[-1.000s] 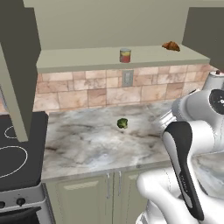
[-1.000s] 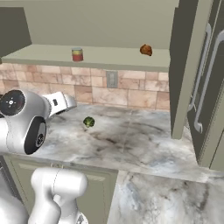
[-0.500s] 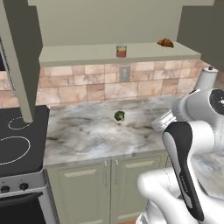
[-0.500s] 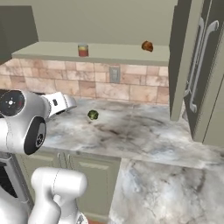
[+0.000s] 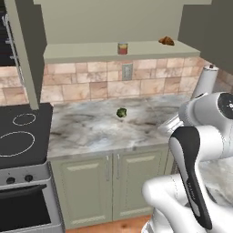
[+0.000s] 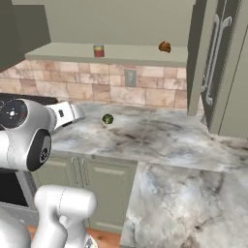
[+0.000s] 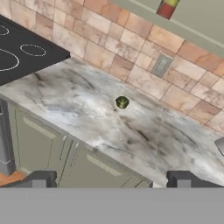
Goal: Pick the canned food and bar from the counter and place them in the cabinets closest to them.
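Observation:
The canned food [image 5: 122,48], a short tin with a red label, stands on the bare shelf of the open wall cabinets [image 5: 86,53]; it also appears as the tin [image 6: 99,50] and at the top edge of the hand view [image 7: 167,8]. The bar is out of view. My gripper [image 7: 111,181] is open with nothing between its fingertips [image 7: 40,179]. The hand [image 6: 67,113] hovers at the front of the marbled counter [image 5: 91,132], well below the shelf and apart from the tin.
A green broccoli floret [image 5: 121,112] lies mid-counter [image 7: 122,102]. A brown pastry-like item [image 5: 166,41] sits on the shelf's right end. A black stove [image 5: 18,136] adjoins the counter's left. An open cabinet door [image 5: 25,50] hangs left; tall cabinet doors [image 6: 223,72] stand right.
The whole picture has shifted with the base: more of the stove shows on the left. Tin and broccoli keep their places. My gripper stays open.

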Controlling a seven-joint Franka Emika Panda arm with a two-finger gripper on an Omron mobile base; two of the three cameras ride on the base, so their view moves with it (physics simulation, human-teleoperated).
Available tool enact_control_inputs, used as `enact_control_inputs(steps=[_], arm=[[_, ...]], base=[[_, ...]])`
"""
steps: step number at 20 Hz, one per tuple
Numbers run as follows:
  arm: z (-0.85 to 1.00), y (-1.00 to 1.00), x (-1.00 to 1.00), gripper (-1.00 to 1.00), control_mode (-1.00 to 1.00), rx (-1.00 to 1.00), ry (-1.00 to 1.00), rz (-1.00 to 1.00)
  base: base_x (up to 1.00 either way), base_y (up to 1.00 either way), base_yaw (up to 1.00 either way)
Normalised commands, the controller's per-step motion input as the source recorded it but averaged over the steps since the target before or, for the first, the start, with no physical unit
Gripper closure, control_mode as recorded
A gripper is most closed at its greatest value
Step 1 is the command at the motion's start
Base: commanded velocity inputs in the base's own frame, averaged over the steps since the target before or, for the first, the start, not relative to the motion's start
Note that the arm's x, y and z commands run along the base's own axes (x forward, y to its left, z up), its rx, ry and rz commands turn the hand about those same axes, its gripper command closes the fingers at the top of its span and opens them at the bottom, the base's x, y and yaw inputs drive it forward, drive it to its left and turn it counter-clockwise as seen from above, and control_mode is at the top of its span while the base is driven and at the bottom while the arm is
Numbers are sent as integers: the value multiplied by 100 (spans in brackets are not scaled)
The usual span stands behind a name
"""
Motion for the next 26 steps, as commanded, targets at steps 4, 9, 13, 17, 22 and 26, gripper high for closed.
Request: enact_control_inputs(steps=[4,9,13,17,22,26], arm=[[0,0,0,-100,100,0,0,0],[0,0,0,-100,100,0,0,0],[0,0,0,-100,100,0,0,0],[0,0,0,-100,100,0,0,0],[0,0,0,-100,100,0,0,0],[0,0,0,-100,100,0,0,0]], base=[[-57,1,2],[-49,6,0],[-39,6,0],[-10,0,0],[-7,17,0],[-21,60,0]])
